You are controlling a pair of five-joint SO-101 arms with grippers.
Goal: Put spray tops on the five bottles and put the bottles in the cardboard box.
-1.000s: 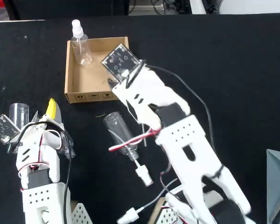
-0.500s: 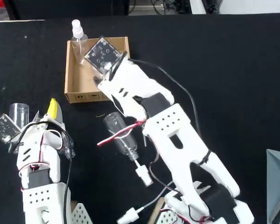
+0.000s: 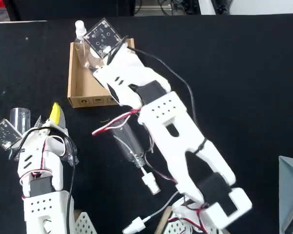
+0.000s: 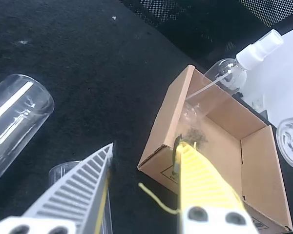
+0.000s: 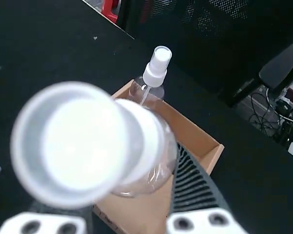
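Black tabletop runs under both arms, with dark room clutter beyond its far edge. The cardboard box sits open toward the far left. One finished bottle stands in its far corner, spray top up, which leaves most of the box floor free for the others.

The right arm stretches across to the box, and the right tool is clenched around a second bottle that carries a white spray top. That bottle hangs over the inside of the box, just beside the standing one. Its long axis runs along the tool, top toward the wrist camera and base toward the box floor. It looks steeply tilted, a pose that would have to be straightened for it to be set down on its base, though the exact tilt cannot be told.

The left tool rests at the near left, fingers spread and gripping nothing, aimed toward the box. An uncapped bottle sits just beside it, likely waiting its turn. A lying bottle rests on its side between the arms, neck toward the arm bases. A loose spray top lies just off its neck, and a spare spray top lies nearer the edge.
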